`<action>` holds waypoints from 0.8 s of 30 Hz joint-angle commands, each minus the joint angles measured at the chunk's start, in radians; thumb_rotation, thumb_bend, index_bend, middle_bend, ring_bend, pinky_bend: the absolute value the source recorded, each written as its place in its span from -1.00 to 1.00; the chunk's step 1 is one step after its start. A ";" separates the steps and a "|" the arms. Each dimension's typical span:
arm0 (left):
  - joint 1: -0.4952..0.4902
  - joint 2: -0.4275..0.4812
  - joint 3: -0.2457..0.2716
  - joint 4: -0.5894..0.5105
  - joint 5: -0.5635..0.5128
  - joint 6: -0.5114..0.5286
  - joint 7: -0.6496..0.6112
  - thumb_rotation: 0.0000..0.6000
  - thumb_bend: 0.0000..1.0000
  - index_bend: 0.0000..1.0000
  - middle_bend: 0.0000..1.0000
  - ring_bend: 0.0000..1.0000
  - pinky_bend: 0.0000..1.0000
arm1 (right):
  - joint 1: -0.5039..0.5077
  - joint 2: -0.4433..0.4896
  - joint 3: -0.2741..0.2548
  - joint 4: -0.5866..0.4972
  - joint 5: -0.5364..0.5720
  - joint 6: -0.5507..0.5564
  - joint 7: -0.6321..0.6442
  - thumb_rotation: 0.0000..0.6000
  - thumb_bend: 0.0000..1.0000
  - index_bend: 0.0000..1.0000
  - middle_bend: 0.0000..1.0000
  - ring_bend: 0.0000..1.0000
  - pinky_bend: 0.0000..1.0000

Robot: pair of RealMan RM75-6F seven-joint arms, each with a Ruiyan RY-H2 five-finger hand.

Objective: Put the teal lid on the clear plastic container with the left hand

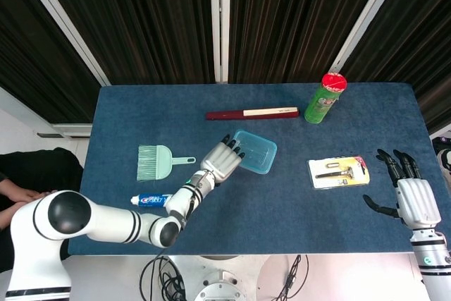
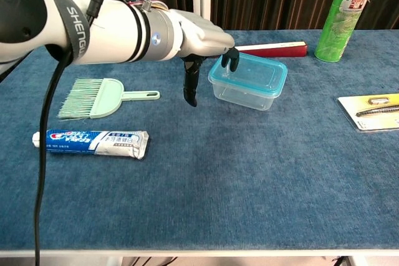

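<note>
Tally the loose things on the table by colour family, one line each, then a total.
Teal or green: 3 – lidded container, dustpan brush, green canister
White: 1 – toothpaste tube
Dark red: 1 – folded fan
Yellow: 1 – carded razor
Total: 6

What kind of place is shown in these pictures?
Probably a robot test room, not a home. A table with a blue cloth stands before dark curtains, cables hang below its front edge, and unrelated household items lie spread out, such as toothpaste and a small brush.

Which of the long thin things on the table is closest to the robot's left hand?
The mint dustpan brush, just left of the left hand; the toothpaste tube and red folded fan lie farther off.
</note>
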 commanded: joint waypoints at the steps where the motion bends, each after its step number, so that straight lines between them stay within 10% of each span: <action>1: 0.003 -0.007 0.005 0.007 -0.001 -0.002 0.003 1.00 -0.95 -0.59 -0.65 -0.85 -0.87 | 0.001 0.000 0.000 -0.002 0.002 -0.001 -0.003 1.00 -0.71 -1.00 -0.67 -1.00 -1.00; 24: 0.003 -0.039 0.001 0.029 -0.022 -0.002 0.032 1.00 -0.95 -0.59 -0.65 -0.85 -0.87 | -0.005 0.000 -0.002 0.000 0.003 0.005 -0.001 1.00 -0.71 -1.00 -0.67 -1.00 -1.00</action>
